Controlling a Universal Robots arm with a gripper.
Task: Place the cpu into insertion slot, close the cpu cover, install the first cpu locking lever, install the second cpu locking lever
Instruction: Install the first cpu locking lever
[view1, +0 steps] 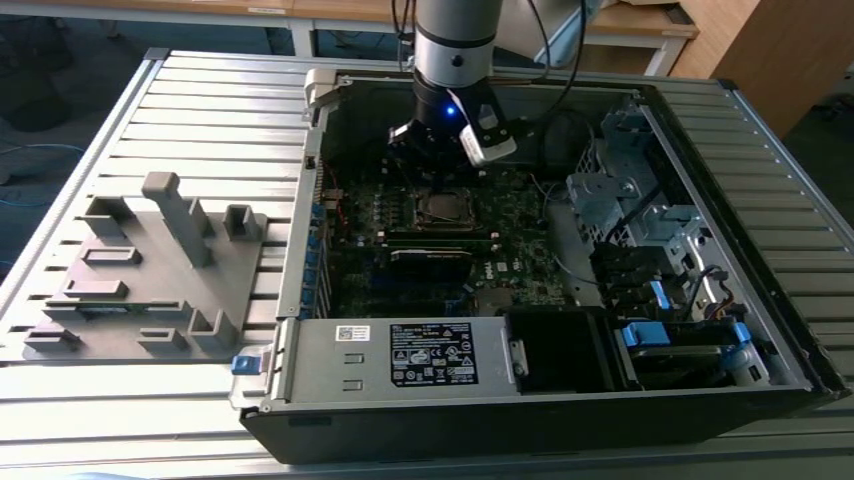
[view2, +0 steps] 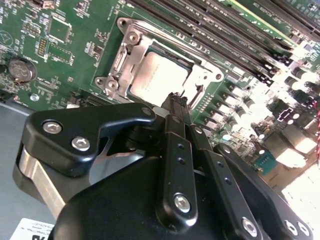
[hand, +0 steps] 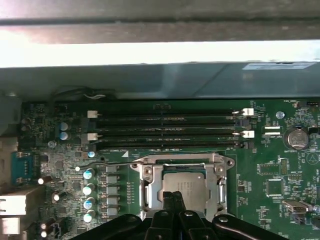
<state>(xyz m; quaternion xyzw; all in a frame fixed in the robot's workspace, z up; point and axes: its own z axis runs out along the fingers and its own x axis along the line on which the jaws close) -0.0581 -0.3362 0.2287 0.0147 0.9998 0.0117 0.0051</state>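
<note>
The cpu (view2: 157, 75), a flat silver-grey square, lies seated on the green motherboard (view2: 75, 45). The shiny cpu cover (view2: 131, 47) is folded down flat around it, framing its metal top. The insertion slot itself is hidden beneath them. My gripper (view2: 175, 101) hovers just over the cpu's near edge, its two black fingers (hand: 167, 202) pressed together with nothing between them. A thin wire lever (hand: 112, 161) runs along the socket side that faces the memory slots. In the exterior view the gripper (view1: 430, 165) hangs inside the open case, above the cpu (view1: 447, 207).
Long black memory slots (hand: 165, 127) lie beside the socket. A coin battery (hand: 296, 137) sits on the board. A grey drive cage (view1: 627, 200) fills the case on the exterior view's right, with a power supply (view1: 400, 355) in front. A grey fixture (view1: 147, 270) stands on the table at the left.
</note>
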